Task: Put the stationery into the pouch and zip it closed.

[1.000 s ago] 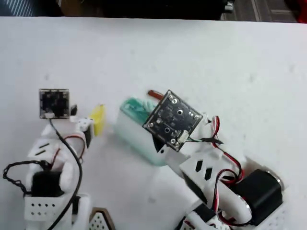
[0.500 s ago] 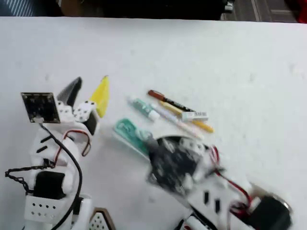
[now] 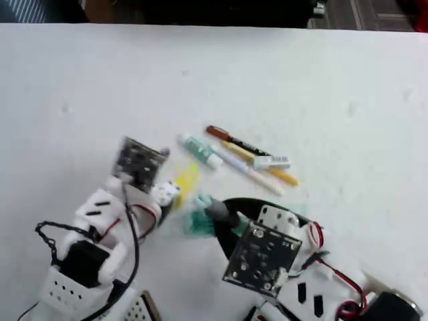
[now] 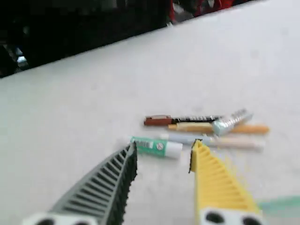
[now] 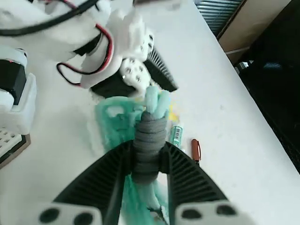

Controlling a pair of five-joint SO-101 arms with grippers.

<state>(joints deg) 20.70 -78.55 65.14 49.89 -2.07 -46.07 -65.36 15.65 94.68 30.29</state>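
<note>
On the white table point(image 3: 334, 80), the green-barrelled, white-capped marker point(image 3: 200, 152) lies leftmost of the stationery. Just right of it, side by side, lie three pens: a brown-capped black pen point(image 3: 231, 140) farthest back, then a yellow pen point(image 3: 284, 176), then a pale white pen point(image 3: 251, 172) nearest the arms. In front of the marker, the mint-green fabric pouch point(image 3: 195, 223) is pinched in the right gripper point(image 5: 147, 154). The left gripper point(image 4: 163, 157), jaws apart, sits just front-left of the marker.

White arms point(image 3: 100, 208), red-black cables point(image 3: 135, 246), yellow-grey left gripper point(image 4: 164, 154)

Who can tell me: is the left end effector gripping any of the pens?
No, the left end effector is open and empty, with the pens lying on the table beyond it.
</note>
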